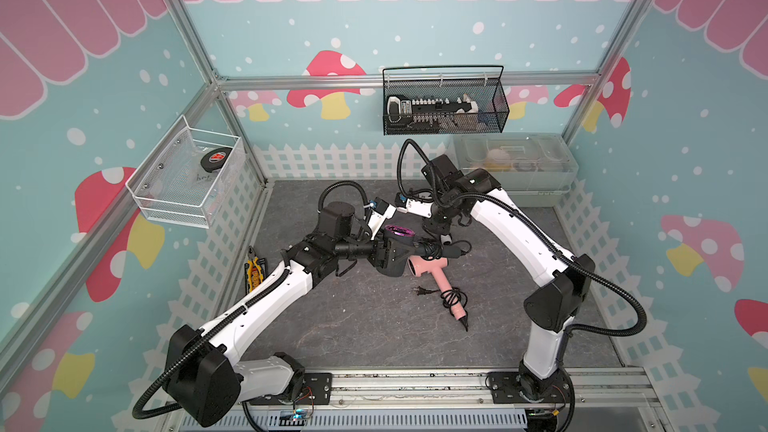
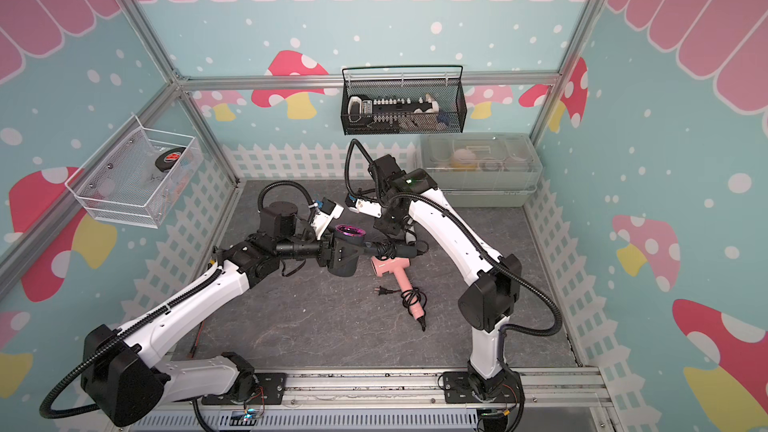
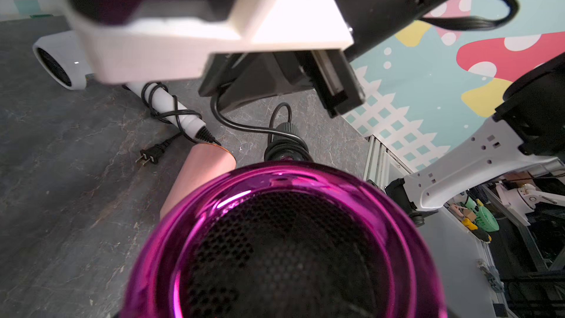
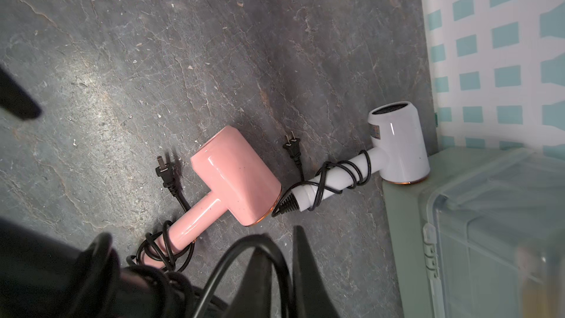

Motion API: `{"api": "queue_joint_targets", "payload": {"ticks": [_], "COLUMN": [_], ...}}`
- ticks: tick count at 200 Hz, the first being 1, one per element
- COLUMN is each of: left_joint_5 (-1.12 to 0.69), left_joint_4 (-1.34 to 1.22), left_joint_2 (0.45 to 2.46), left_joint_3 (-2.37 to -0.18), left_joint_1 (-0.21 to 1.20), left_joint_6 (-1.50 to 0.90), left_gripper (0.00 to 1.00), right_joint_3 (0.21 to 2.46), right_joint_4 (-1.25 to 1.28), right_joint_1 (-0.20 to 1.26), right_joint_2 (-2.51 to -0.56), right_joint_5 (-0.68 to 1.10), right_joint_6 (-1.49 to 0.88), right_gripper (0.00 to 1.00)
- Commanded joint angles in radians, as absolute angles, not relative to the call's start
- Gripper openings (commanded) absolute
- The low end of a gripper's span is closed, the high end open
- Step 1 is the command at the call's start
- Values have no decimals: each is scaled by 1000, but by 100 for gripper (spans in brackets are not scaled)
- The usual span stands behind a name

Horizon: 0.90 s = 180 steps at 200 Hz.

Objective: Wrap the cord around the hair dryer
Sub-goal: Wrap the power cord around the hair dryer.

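My left gripper (image 1: pixel 390 258) is shut on the barrel of the black hair dryer (image 1: pixel 395 243), held above the floor with its purple ring (image 3: pixel 284 185) facing the wrist camera. The handle (image 1: pixel 432 248) points toward my right arm and carries coils of the black cord (image 3: pixel 286 148). My right gripper (image 4: pixel 278 234) hangs over the handle's end. A loop of cord (image 4: pixel 229 253) arches over one finger and runs down between both fingers, which stand narrowly apart. Whether they pinch it does not show.
A pink hair dryer (image 1: pixel 428 265) lies on the grey floor, cord coiled on its handle, plug (image 1: pixel 419 290) beside it. A white dryer (image 4: pixel 397 148), also wrapped, leans against the green bin (image 1: pixel 515 184). Mesh baskets (image 1: pixel 444 118) (image 1: pixel 187 184) hang on the walls. A yellow tool (image 1: pixel 254 274) lies left.
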<state>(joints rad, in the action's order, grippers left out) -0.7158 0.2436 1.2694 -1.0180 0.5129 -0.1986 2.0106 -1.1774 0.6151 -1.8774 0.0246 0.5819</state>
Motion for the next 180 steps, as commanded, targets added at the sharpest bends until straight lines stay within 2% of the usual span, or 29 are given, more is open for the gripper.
{"api": "queue_joint_targets", "payload": {"ticks": [1, 16, 61, 82, 109, 180], "left_joint_5": [-827, -839, -882, -888, -893, -884], "left_joint_4": [170, 146, 13, 8, 7, 14], "left_joint_2": [1226, 1228, 1235, 1233, 1230, 1230], "left_joint_3": [-1023, -1021, -992, -994, -992, -982], "left_joint_1": [526, 518, 486, 480, 477, 476], "left_joint_6": [-205, -223, -317, -321, -321, -314], "left_gripper": [0, 0, 0, 0, 0, 0], "right_joint_3": [1986, 1963, 1891, 1865, 1845, 1833], "right_joint_4": [-1138, -1138, -1134, -1127, -1106, -1095], "right_joint_1": [615, 616, 615, 615, 615, 612], "right_joint_2": [-1884, -1879, -1858, -1849, -1828, -1815], "right_joint_5": [88, 98, 118, 107, 95, 59], "right_joint_6": [566, 554, 534, 527, 526, 526], "right_gripper": [27, 35, 47, 60, 71, 82]}}
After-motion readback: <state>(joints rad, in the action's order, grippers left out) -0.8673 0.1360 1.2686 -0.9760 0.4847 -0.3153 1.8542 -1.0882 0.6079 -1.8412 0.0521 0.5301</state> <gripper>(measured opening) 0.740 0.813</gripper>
